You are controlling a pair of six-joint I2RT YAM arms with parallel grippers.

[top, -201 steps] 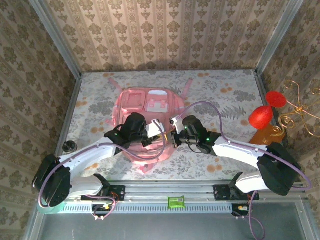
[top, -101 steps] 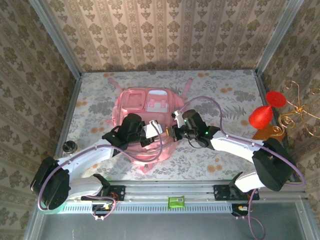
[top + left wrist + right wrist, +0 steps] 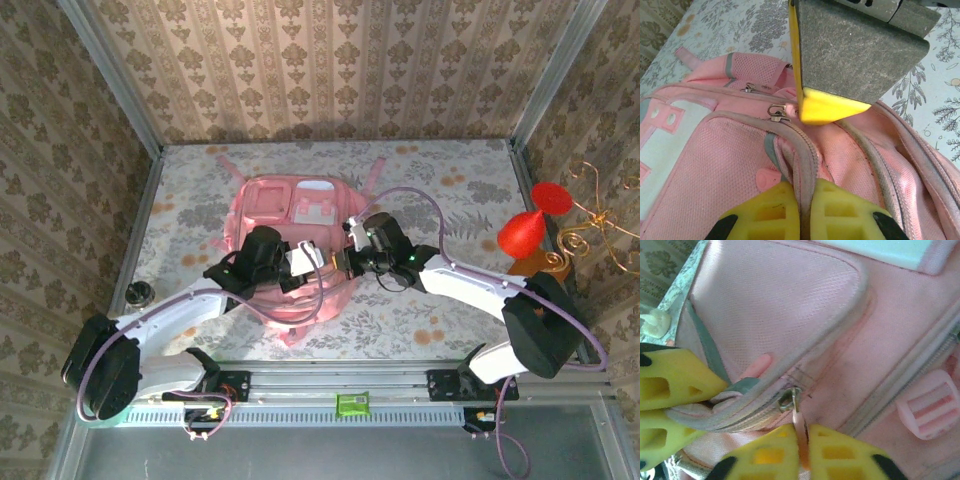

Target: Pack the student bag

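Top external shows student bag [image 3: 268, 200] on floral table [image 3: 450, 200] between wallpapered walls [image 3: 330, 60].

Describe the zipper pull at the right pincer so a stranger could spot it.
Find the student bag, the big pink backpack on the flowered table. On its right-arm side a grey zipper curves round a pocket to a small metal slider. The zipper pull is the thin pink strip running from that slider between the right pincer's yellow fingers, unlike the wide ribbed buckle nearby.
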